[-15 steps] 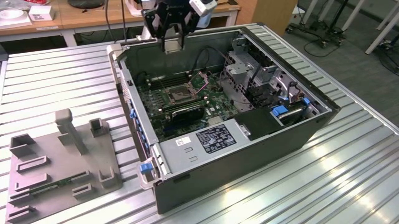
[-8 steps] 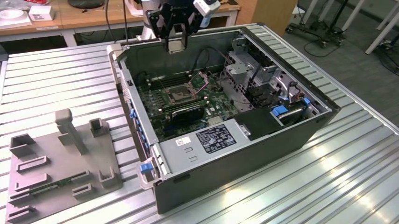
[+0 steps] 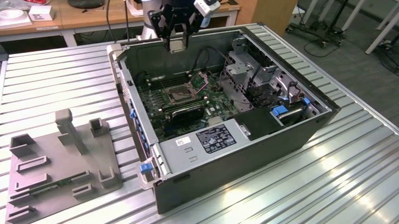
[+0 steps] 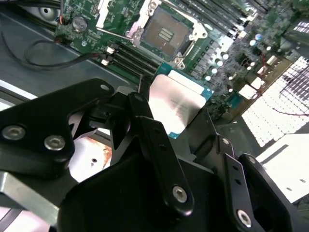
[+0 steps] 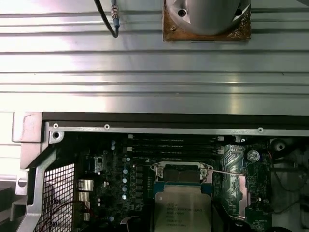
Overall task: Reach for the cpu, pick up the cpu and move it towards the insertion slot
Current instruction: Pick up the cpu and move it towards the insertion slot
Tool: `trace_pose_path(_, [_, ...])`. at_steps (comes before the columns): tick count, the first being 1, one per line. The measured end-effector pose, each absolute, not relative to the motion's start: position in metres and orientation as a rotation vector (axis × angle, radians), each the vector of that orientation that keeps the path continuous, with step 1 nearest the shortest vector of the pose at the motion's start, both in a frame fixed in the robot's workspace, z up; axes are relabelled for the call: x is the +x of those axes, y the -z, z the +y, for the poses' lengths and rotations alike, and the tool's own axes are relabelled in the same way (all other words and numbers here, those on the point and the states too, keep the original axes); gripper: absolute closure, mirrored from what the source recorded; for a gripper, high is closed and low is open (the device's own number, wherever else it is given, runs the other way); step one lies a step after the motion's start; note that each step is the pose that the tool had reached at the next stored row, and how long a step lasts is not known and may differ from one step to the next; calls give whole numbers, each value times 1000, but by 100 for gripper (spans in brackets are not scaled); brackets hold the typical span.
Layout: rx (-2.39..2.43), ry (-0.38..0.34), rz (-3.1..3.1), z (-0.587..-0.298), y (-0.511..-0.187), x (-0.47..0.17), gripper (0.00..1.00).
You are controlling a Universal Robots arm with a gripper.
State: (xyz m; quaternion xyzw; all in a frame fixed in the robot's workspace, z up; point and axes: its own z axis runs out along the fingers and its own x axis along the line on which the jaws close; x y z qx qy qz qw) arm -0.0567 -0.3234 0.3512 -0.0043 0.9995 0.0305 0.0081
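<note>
One chip carried: the cpu [image 4: 177, 104] is held between the fingers of the gripper [image 4: 181, 128], which are closed on it; its pale metal face and green border are seen in both wrist views [image 5: 182, 212].
Tool state: the gripper [image 3: 177, 45] is clenched on the cpu's opposite edges, with the dark fingers [image 4: 159, 145] lying alongside the chip in the second wrist view.
Chip position: the cpu is held in the air over the open computer case [image 3: 187, 154], near the case's far wall in the exterior view, and clear of the motherboard [image 3: 163, 100] below.
Slot position: the insertion slot [image 4: 166, 34] is seen open on the motherboard, its silvery frame around a dark centre; in the first wrist view the slot [image 5: 182, 172] appears just beyond the chip's edge, so the chip is judged close to it but not yet seated.
Tray: the grey plastic tray [image 3: 44, 186] is seen on the ribbed metal table [image 3: 349, 158], near the corner at the exterior view's lower left, well apart from the case.
Handling, weight: the chip is judged light, thin and stiff.
Handling, fragility: the underside contacts and the socket are judged delicate; tilting or pressing is to be avoided.
Hold point: the bare side edges are judged the right place to be gripped, as they are now.
Slip risk: the smooth edges offer little purchase, so a slide within the fingers is possible.
</note>
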Motion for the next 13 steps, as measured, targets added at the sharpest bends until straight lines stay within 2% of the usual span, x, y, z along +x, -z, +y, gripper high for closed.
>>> trace_pose_path(13, [-13, -94, 3123, -321, -350, -54, 45])
